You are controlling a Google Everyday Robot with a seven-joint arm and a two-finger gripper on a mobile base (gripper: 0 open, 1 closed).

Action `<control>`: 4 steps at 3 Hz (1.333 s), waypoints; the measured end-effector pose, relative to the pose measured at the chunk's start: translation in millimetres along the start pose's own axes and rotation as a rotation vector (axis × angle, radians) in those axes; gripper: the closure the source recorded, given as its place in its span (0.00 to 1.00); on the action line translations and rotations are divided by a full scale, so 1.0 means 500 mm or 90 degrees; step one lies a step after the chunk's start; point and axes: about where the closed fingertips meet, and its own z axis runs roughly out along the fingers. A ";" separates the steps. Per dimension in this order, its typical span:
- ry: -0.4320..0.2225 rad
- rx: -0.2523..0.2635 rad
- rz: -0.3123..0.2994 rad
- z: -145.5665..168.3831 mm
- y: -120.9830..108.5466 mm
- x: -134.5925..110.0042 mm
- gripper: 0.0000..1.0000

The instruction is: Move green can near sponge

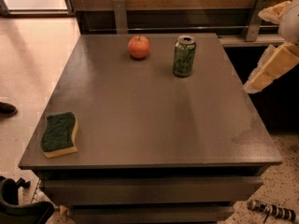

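The sponge (59,134) lies nearest the camera, flat on the front left corner of the grey counter (154,120), dark green scrub side up with its yellow foam showing along the front and right edges; it is the thing farthest from the fingers, across the whole width of the counter from them. Beyond it stretches a broad bare stretch of counter top. Past the counter's right edge, off the surface and raised above it, the pale arm reaches in from the right side of the camera view, and its gripper (256,82) ends in cream-coloured fingers (267,73) that slant down and to the left toward the counter; whether they stand apart or pressed together cannot be told, and nothing is seen in their hold. Farther back, the green can (184,56) stands upright on the counter, silver top up, well to the left of the fingers and a little beyond them, apart from them and untouched. Just left of the can, farther again from the fingers, sits a round orange-red apple (139,46), near the can but not touching it. The can and the sponge are well apart, at opposite corners.
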 end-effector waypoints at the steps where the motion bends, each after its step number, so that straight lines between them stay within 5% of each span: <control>1: -0.094 0.025 0.024 0.056 -0.043 0.005 0.00; 2: -0.211 0.048 0.066 0.126 -0.090 0.011 0.00; 4: -0.353 0.038 0.148 0.223 -0.134 -0.011 0.00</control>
